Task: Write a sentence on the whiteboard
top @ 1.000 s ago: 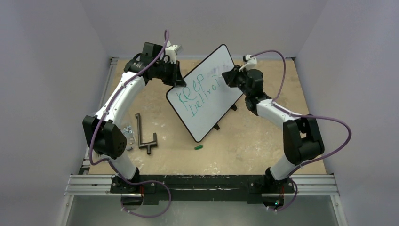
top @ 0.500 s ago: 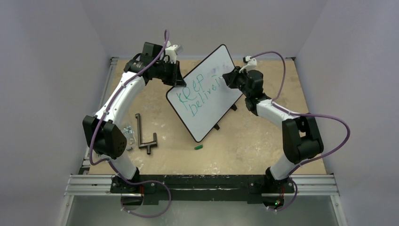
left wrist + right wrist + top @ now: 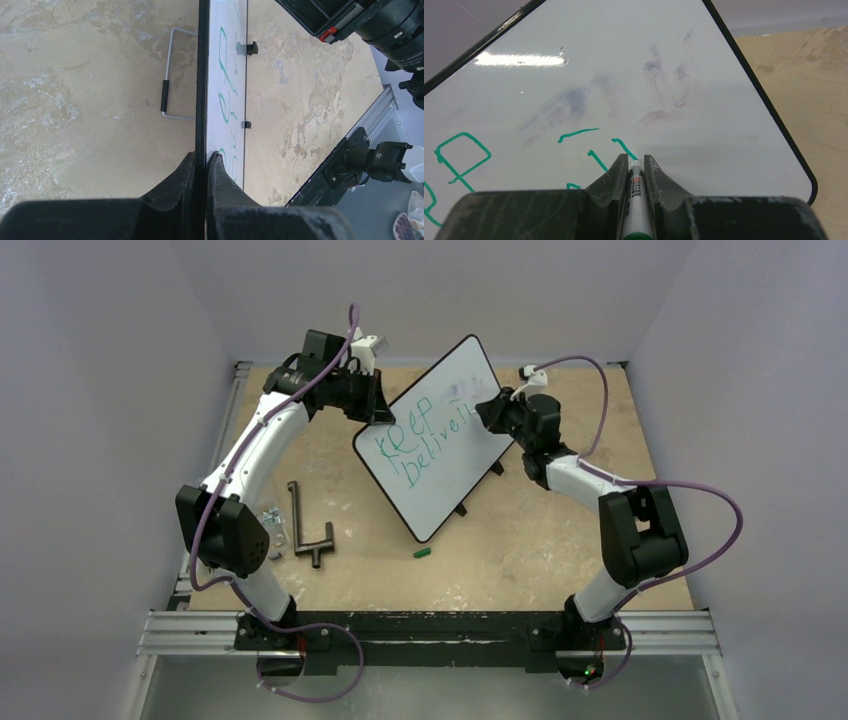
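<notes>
Two grips: left claw (image 3: 202,156) whiteboard (image 3: 236,75), right claw (image 3: 635,159) marker (image 3: 634,197).

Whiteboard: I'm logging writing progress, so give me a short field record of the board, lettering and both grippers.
board: whiteboard propped tilted on the table
lettering: sentence in green, two lines, unfinished
left gripper: shut on the board's frame edge
right gripper: shut on a marker, tip at the second line's end
loose: small green piece near the board
</notes>
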`<state>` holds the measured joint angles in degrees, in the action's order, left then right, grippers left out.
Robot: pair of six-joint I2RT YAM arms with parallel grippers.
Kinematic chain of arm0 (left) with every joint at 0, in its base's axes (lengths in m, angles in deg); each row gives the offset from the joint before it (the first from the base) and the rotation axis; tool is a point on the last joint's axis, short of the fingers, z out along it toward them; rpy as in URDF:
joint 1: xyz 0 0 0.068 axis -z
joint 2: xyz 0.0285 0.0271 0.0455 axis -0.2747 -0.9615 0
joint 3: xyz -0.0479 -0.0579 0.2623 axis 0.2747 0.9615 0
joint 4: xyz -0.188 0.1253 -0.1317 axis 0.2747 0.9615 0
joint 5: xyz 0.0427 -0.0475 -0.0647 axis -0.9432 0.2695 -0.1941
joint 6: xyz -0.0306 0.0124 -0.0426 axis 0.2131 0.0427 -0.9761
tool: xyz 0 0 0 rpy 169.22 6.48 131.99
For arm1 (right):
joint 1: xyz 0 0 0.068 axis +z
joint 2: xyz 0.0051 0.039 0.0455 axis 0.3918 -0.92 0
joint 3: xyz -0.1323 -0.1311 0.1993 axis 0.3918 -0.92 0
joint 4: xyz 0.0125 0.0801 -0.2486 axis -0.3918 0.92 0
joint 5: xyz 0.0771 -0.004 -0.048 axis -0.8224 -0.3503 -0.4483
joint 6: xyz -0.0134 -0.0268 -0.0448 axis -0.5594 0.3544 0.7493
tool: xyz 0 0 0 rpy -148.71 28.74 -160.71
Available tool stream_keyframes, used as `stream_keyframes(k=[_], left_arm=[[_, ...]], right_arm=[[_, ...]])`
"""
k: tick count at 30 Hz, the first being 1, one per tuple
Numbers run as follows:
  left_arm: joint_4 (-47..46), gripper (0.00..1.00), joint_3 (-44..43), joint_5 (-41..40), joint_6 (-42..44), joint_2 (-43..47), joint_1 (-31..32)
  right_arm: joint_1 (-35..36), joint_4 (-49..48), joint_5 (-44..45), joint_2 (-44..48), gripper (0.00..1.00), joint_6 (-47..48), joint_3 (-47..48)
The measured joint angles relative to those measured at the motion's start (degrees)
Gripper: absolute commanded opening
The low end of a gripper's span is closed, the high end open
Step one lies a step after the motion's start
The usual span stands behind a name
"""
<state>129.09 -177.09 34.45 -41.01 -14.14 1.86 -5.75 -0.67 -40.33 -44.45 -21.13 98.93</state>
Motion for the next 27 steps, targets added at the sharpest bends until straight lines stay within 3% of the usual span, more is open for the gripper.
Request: stream_keyframes(k=[27], left_arm=[[0.0,0.0,0.0,0.0,0.0,0.0,0.0]], right_arm=[[-0.4,1.3,-1.9,-3.0,0.0,-1.0,7.1]])
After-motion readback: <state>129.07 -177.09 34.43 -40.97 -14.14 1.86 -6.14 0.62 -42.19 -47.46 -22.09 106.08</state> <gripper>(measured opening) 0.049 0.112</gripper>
